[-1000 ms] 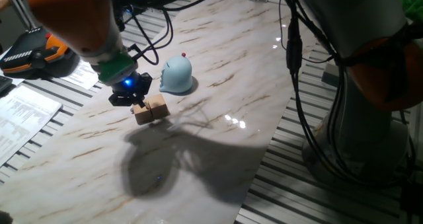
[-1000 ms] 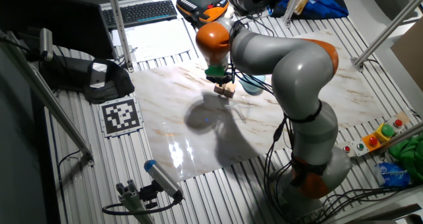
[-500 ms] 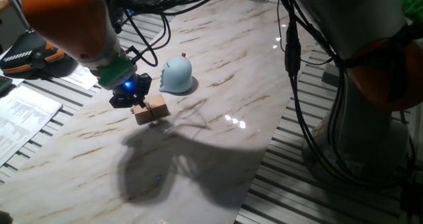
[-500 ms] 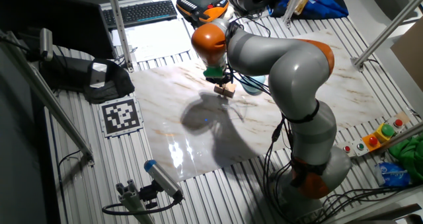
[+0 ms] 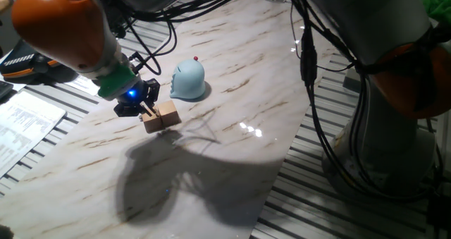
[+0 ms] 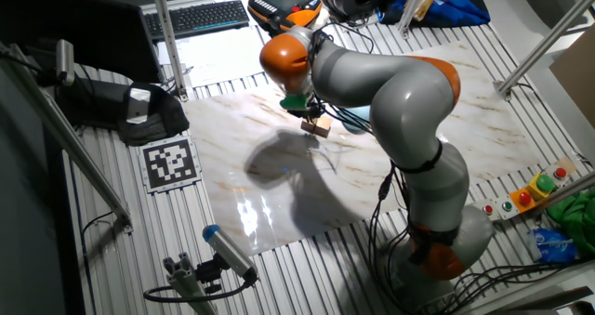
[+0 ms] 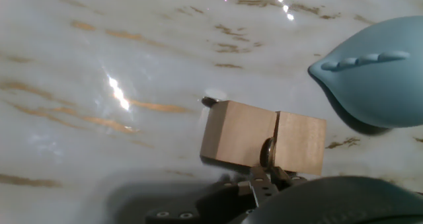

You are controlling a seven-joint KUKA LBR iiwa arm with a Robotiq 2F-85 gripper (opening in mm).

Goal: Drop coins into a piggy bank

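The arm is the big grey-and-orange thing bent over the marble table, and its orange elbow sits further toward the left edge of the fixed view than it did a second ago.

The bank is a light blue dome with a tiny red knob on top, standing upright on the table just beyond the blocks. In the hand view it's a smooth blue teardrop with a ridged fin, near the blocks but not touching.

The blocks are two tan wooden cubes pushed together with a thin seam between them, same spot as before.

The gripper sits right at the blocks' near edge, about where it was half a second back. Its fingers look drawn close together at the seam, pinched on a coin, a small dark disc standing on edge in the gap. Another dark speck lies at the blocks' far corner, too small to tell what it is.
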